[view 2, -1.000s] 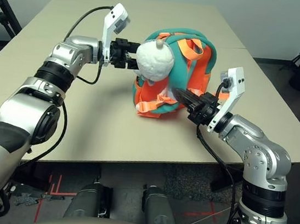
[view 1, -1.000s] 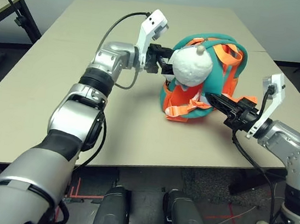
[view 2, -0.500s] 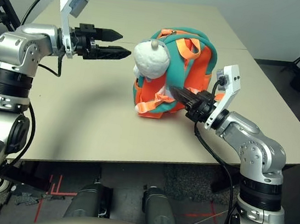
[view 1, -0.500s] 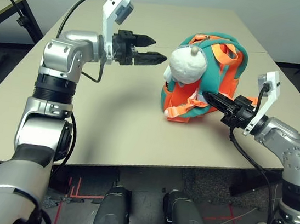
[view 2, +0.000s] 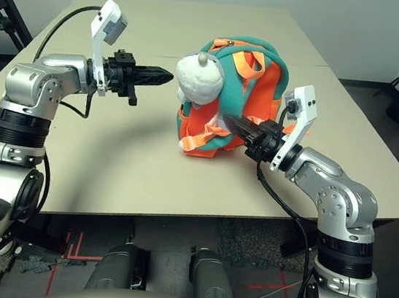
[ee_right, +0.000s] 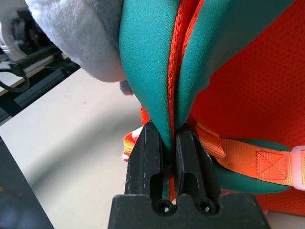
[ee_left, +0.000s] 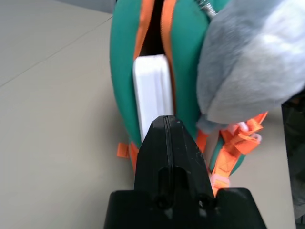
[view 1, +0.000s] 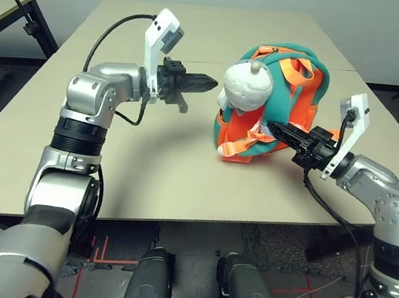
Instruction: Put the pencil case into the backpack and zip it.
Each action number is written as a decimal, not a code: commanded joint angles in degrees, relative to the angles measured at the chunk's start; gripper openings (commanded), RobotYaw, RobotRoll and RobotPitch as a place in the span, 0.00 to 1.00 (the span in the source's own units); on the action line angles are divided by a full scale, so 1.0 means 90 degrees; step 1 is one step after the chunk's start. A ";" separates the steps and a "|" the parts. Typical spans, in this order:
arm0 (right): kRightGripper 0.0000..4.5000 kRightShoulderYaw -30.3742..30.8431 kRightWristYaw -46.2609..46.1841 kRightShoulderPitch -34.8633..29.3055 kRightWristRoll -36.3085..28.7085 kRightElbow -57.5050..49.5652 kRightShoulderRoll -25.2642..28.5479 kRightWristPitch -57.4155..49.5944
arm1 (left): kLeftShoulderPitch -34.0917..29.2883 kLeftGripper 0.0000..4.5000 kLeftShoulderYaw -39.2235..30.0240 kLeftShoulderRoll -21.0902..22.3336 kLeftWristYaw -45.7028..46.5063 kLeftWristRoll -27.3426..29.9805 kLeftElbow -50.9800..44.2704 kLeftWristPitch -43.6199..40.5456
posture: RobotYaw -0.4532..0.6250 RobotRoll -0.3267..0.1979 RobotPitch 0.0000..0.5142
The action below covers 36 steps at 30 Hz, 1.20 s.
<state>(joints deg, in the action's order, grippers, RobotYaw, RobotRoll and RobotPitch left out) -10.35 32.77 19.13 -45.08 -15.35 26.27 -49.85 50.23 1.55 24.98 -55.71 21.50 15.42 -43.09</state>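
The left jaws (view 1: 214,84) have come together: half a second ago they stood spread, one finger above the other in the left eye view, and now they form a single closed point. A second ago they were right up against the plush (view 1: 248,86); now there is a gap between them and it. Since half a second ago, the left wrist (view 1: 159,77) has also turned and dipped slightly. The plush, compared with a second ago, sits slightly farther toward the left jaws' side of the backpack (view 1: 303,96). The right jaws (ee_right: 164,143) have shifted slightly toward the left jaws' side.
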 commanded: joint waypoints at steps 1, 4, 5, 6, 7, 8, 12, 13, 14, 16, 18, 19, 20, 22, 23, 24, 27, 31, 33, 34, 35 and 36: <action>0.00 0.0092 0.0052 -0.0025 -0.0089 -0.0165 -0.0067 0.0031 | -0.0006 0.00 0.0141 -0.0122 0.0100 -0.0108 0.0230 0.0199 | 0.27 0.62 0.04; 0.00 0.0066 0.0040 -0.0061 -0.0096 -0.0192 -0.0068 0.0032 | 0.0009 0.00 0.0154 -0.0211 0.0134 -0.0122 0.0328 0.0279 | 0.27 0.62 0.04; 0.00 0.0058 0.0039 -0.0071 -0.0098 -0.0198 -0.0064 0.0034 | 0.0015 0.00 0.0157 -0.0242 0.0138 -0.0115 0.0342 0.0290 | 0.27 0.62 0.04; 0.00 0.0052 0.0034 -0.0078 -0.0098 -0.0203 -0.0064 0.0038 | 0.0018 0.00 0.0166 -0.0268 0.0139 -0.0108 0.0355 0.0298 | 0.27 0.62 0.04; 0.00 0.0049 0.0031 -0.0082 -0.0098 -0.0205 -0.0064 0.0041 | 0.0019 0.00 0.0173 -0.0281 0.0138 -0.0104 0.0362 0.0303 | 0.27 0.62 0.04; 0.00 0.0047 0.0026 -0.0091 -0.0101 -0.0215 -0.0066 0.0043 | 0.0021 0.00 0.0192 -0.0308 0.0143 -0.0119 0.0399 0.0335 | 0.26 0.62 0.04; 0.00 0.0039 -0.0017 -0.0122 -0.0136 -0.0286 -0.0082 0.0025 | 0.0070 0.00 0.0219 -0.0403 0.0151 -0.0169 0.0642 0.0499 | 0.26 0.62 0.04; 0.00 0.0038 -0.0024 -0.0123 -0.0142 -0.0295 -0.0084 0.0021 | 0.0080 0.00 0.0218 -0.0417 0.0150 -0.0183 0.0684 0.0529 | 0.26 0.62 0.04; 0.00 0.0038 -0.0033 -0.0123 -0.0148 -0.0304 -0.0087 0.0018 | 0.0092 0.00 0.0221 -0.0429 0.0155 -0.0208 0.0736 0.0570 | 0.26 0.62 0.04; 0.00 0.0039 -0.0047 -0.0124 -0.0156 -0.0315 -0.0091 0.0015 | 0.0119 0.00 0.0228 -0.0448 0.0157 -0.0245 0.0837 0.0643 | 0.25 0.62 0.04; 0.00 0.0028 -0.0063 -0.0139 -0.0172 -0.0347 -0.0089 0.0011 | 0.0179 0.00 0.0240 -0.0533 0.0165 -0.0257 0.0976 0.0716 | 0.24 0.62 0.04; 0.00 0.0018 -0.0074 -0.0147 -0.0180 -0.0361 -0.0089 0.0011 | 0.0210 0.00 0.0264 -0.0574 0.0180 -0.0291 0.1065 0.0785 | 0.24 0.62 0.04; 0.00 0.0012 -0.0087 -0.0154 -0.0184 -0.0375 -0.0089 0.0012 | 0.0239 0.00 0.0281 -0.0609 0.0201 -0.0331 0.1164 0.0863 | 0.24 0.62 0.04; 0.00 -0.0008 -0.0115 -0.0169 -0.0201 -0.0409 -0.0084 0.0004 | 0.0302 0.00 0.0268 -0.0682 0.0226 -0.0357 0.1356 0.0977 | 0.23 0.62 0.04; 0.00 -0.0021 -0.0127 -0.0187 -0.0212 -0.0434 -0.0076 0.0002 | 0.0338 0.00 0.0268 -0.0734 0.0236 -0.0377 0.1461 0.1039 | 0.23 0.62 0.04; 0.00 -0.0033 -0.0140 -0.0204 -0.0223 -0.0456 -0.0069 0.0000 | 0.0376 0.00 0.0264 -0.0786 0.0237 -0.0393 0.1563 0.1095 | 0.22 0.62 0.04; 0.00 -0.0068 -0.0182 -0.0255 -0.0243 -0.0505 -0.0054 0.0003 | 0.0542 0.00 0.0268 -0.0983 0.0288 -0.0489 0.1984 0.1339 | 0.22 0.62 0.04; 0.00 -0.0080 -0.0213 -0.0285 -0.0262 -0.0543 -0.0053 0.0005 | 0.0915 0.00 0.0070 -0.1416 0.0466 -0.0475 0.2816 0.1641 | 0.21 0.62 0.04; 0.00 -0.0081 -0.0230 -0.0288 -0.0260 -0.0557 -0.0070 0.0005 | 0.1093 0.00 0.0040 -0.1627 0.0519 -0.0512 0.3197 0.1817 | 0.21 0.62 0.04; 0.00 -0.0079 -0.0241 -0.0286 -0.0259 -0.0563 -0.0082 0.0005 | 0.1154 0.00 0.0033 -0.1710 0.0507 -0.0523 0.3312 0.1872 | 0.21 0.62 0.04; 0.00 -0.0076 -0.0247 -0.0286 -0.0259 -0.0569 -0.0087 0.0007 | 0.1186 0.00 0.0055 -0.1754 0.0464 -0.0554 0.3350 0.1913 | 0.21 0.62 0.04; 0.00 -0.0073 -0.0255 -0.0281 -0.0259 -0.0570 -0.0094 0.0010 | 0.1212 0.00 0.0060 -0.1775 0.0420 -0.0567 0.3369 0.1938 | 0.21 0.62 0.04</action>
<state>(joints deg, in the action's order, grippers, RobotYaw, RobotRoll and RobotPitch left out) -11.95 29.94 16.62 -45.94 -18.32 25.94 -49.48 60.02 1.06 10.59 -51.51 17.48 44.09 -26.37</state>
